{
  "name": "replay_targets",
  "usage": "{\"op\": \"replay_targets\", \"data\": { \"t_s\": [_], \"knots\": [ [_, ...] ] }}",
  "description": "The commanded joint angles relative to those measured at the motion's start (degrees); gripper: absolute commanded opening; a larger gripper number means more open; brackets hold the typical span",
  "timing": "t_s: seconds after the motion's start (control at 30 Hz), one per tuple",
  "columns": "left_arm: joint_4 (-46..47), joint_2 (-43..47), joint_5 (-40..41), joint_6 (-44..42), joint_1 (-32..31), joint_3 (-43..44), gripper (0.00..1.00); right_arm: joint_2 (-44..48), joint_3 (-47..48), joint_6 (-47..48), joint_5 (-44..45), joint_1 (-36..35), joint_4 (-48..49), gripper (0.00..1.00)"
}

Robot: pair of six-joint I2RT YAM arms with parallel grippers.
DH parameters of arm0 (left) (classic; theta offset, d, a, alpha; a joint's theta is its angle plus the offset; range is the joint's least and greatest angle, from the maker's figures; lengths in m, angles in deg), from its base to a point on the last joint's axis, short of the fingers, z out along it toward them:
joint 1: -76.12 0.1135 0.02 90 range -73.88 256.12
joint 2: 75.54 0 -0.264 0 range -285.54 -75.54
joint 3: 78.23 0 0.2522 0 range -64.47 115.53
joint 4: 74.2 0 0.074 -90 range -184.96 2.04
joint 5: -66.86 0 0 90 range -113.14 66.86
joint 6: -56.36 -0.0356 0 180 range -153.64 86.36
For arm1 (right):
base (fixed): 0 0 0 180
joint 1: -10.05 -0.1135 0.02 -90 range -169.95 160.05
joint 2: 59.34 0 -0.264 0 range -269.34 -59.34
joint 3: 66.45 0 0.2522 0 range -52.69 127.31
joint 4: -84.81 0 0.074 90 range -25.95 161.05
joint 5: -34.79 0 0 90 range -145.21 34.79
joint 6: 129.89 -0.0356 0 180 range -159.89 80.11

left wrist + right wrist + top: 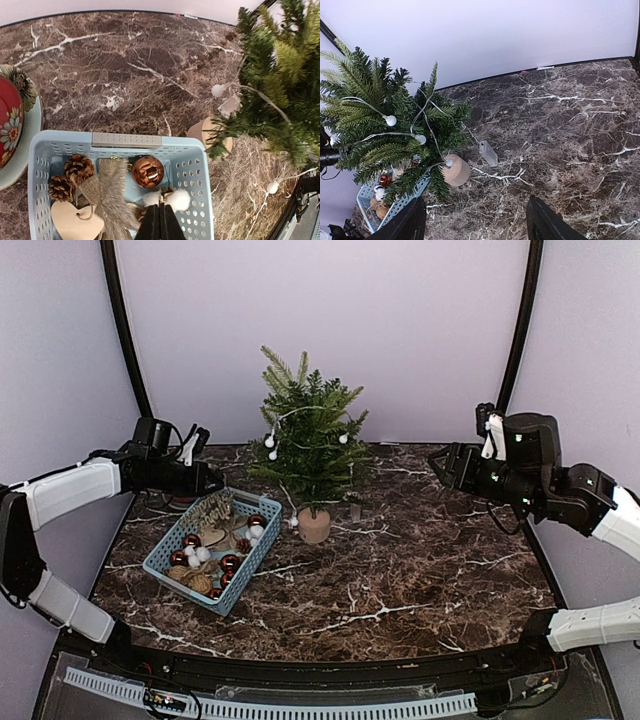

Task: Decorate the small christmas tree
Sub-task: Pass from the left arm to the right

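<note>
Only the right looks empty: your left end effector point(160, 222) closed on the gold sign over the blue basket point(192, 165), right end effector point(476, 218) wide open; keep left closed, then lift the gold sign out

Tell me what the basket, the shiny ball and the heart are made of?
The basket looks like light blue plastic, with moulded holes. The ball is glossy and copper-coloured, glass or plastic; it mirrors light. The heart looks like plain matte wood, pale and flat.

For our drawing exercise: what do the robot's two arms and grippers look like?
The left arm and right arm: white shells, black joints. The left gripper and right gripper: black, two-fingered. Black cables loop at the left wrist; green lights dot the right arm.
</note>
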Motion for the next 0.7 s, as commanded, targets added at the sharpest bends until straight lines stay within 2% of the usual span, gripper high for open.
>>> {"op": "replay_targets", "data": {
  "t_s": [0.0, 0.1, 0.27, 0.47, 0.57, 0.67],
  "knots": [
    [4.31, 5.4, 2.01, 2.4, 0.38, -3.2, 0.0, 0.3, 0.41, -0.39, -0.14, 0.33, 1.25, 0.7],
    [5.07, 8.89, 2.68, 4.12, 0.38, -4.63, 0.0, 0.3, 0.28, -0.42, -1.19, 0.31, 2.01, 0.7],
    [7.99, 14.99, 2.71, 11.83, 0.38, -8.53, 0.0, 0.66, -0.62, 0.53, -6.17, 0.25, 4.46, 0.68],
    [14.84, 26.51, 2.77, 24.97, -0.64, -15.38, 0.0, 3.72, -5.76, 0.16, -15.27, -1.3, 17.24, 0.69],
    [17.92, 35.21, 9.4, 30.47, -4.11, -17.25, 0.0, 5.51, -9.21, -0.97, -15.91, -3.9, 25.7, 0.71],
    [18.5, 40.46, 16.72, 33.81, -10.81, -17.46, 0.0, 6.2, -12.83, -1.35, -14.5, -7.74, 33.15, 0.73]
  ]
}}
